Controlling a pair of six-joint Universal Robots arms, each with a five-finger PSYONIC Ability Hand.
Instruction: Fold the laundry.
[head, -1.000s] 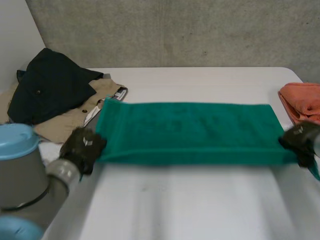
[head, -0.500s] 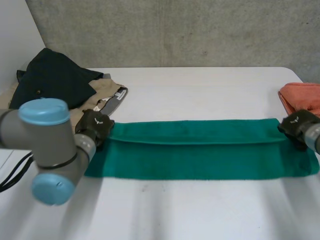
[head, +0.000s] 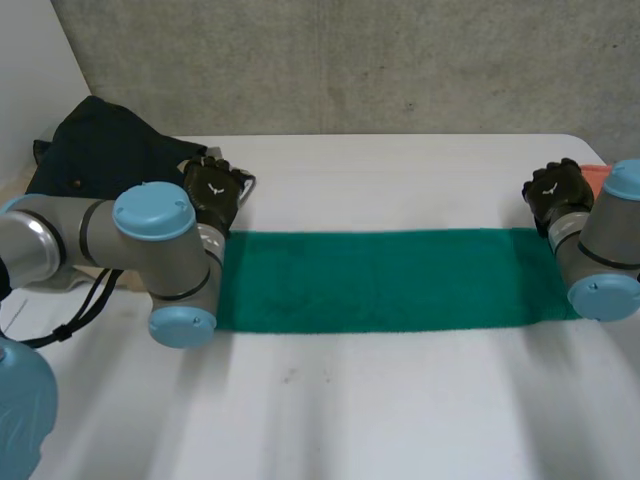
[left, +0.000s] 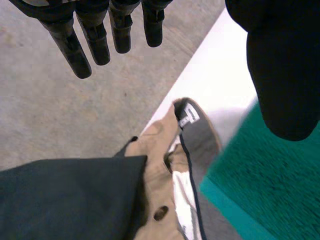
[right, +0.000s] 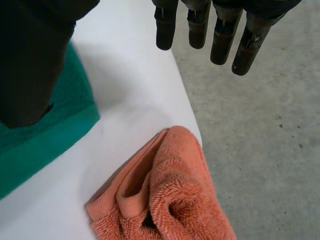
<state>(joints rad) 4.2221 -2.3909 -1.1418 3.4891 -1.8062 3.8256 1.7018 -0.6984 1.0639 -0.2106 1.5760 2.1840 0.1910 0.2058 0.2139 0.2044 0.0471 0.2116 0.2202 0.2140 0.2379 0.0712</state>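
A green towel (head: 390, 280) lies flat across the table as a long folded strip. My left hand (head: 213, 195) hovers just beyond the towel's far left corner (left: 265, 190). In the left wrist view its fingers (left: 75, 45) are straight and the thumb stands apart, with nothing between them. My right hand (head: 556, 195) hovers just beyond the towel's far right corner (right: 45, 145). Its fingers (right: 200, 25) are also straight and empty, and its thumb stays clear of the cloth.
A dark garment (head: 100, 170) lies on khaki trousers (left: 155, 200) at the table's far left, close to my left hand. A crumpled orange towel (right: 165, 200) sits at the right table edge beside my right hand. Concrete floor (right: 260, 125) lies beyond the edges.
Both hands carried the towel's near edge over to the far edge, halving its width. They then opened, let go of the corners and lifted away beyond the far edge.
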